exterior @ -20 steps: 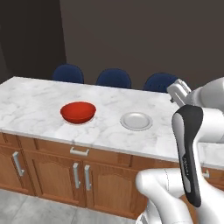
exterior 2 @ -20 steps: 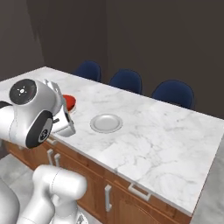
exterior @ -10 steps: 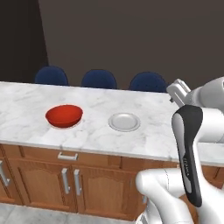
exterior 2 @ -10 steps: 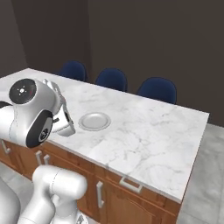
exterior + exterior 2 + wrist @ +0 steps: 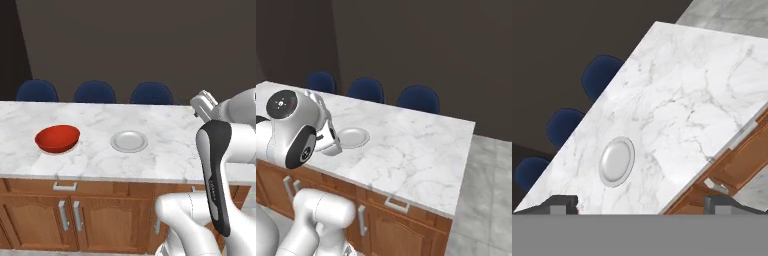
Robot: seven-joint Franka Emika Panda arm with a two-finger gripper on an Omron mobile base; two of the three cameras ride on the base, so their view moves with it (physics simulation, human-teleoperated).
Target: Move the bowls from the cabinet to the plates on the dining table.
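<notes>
- The red bowl (image 5: 57, 138) sits on the dining table (image 5: 165, 150) at about 9 o'clock from the empty plate (image 5: 129, 141), well apart from it; whether a plate lies under the bowl cannot be told.
- The plate lies flat on the marble, near the middle of the tabletop in the left base view, bare of anything.
- Three dark blue chairs (image 5: 93, 93) line the far edge, at 12 o'clock from the plate.
- The gripper (image 5: 642, 204) hangs above the table with its jaws spread wide and nothing between them; in the hand view the plate (image 5: 616, 161) lies just past the left fingertip (image 5: 561, 203).
- Wooden cabinet doors (image 5: 35, 222) with metal handles sit below the top.
</notes>
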